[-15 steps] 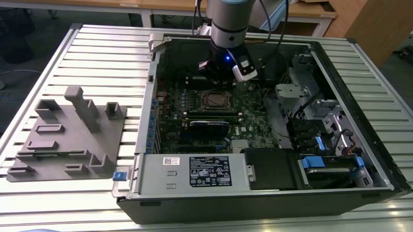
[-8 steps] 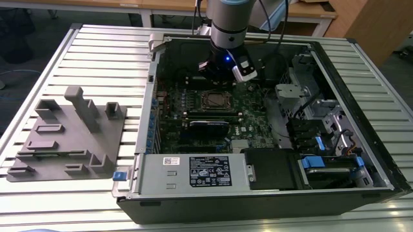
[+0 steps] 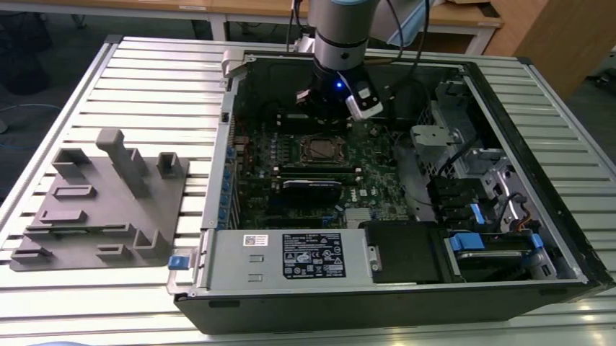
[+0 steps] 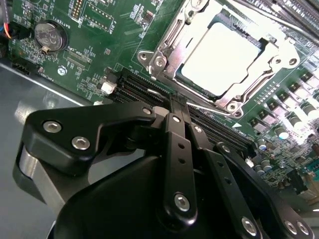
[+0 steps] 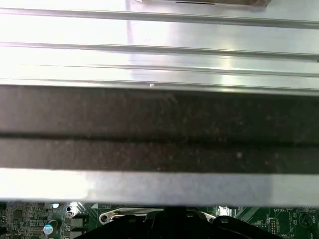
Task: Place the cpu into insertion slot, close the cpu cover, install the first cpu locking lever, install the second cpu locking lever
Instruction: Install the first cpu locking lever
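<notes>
Jaws of the gripper (image 4: 179, 104) stand pressed together, as far as the second wrist view lets me judge, and nothing is held between them.

Going from the exterior view's left to its right: first a grey holder block (image 3: 97, 194) lies on the slatted table (image 3: 144, 86), well apart from the work. Next comes the open computer case (image 3: 385, 303), lying on its side. In the middle of its green board is the insertion slot (image 3: 318, 149). The arm (image 3: 342, 36) comes down into the case behind the slot, a little toward the exterior view's right. So the slot lies on the camera's side of the gripper, and somewhat lower.

In the second wrist view the cpu (image 4: 224, 55) is seated in the slot, its pale metal top facing up. The cpu cover (image 4: 273, 50) seems to lie down around it, framing the top. A thin lever rod (image 4: 174, 30) runs along one side of the socket; I cannot tell if it is hooked down.

The relation that matters: the fingertips point toward the socket, but the long black memory slots (image 4: 134, 87) run crosswise between them and the cpu. The gripper is near the socket, not touching it. I judge that placing is done and the work now concerns the cover and the levers.
</notes>
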`<action>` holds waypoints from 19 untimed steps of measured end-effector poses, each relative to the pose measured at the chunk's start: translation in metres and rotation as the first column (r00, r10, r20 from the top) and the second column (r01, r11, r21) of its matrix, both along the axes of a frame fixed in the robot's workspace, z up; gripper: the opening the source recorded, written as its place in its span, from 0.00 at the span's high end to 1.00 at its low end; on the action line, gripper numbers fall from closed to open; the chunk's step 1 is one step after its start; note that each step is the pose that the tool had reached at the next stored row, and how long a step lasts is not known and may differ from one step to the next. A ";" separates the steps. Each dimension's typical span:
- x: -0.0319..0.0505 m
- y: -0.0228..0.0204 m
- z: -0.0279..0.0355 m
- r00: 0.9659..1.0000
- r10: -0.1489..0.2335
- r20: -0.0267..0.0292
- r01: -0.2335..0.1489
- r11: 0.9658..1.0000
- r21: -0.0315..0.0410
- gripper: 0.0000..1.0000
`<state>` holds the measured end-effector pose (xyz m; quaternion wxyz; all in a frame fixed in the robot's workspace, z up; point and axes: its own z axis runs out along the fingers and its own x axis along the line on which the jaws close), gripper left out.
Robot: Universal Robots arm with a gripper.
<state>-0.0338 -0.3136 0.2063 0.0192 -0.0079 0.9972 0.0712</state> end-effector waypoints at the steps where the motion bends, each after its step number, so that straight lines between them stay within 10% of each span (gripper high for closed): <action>1: 0.0000 0.0000 0.0000 1.000 0.000 0.000 0.000 1.000 0.000 0.89; 12: 0.0000 0.0004 -0.0009 1.000 -0.003 0.004 0.003 1.000 0.005 0.89; 19: -0.0001 0.0004 -0.0025 0.994 -0.112 0.004 0.112 0.994 0.005 0.89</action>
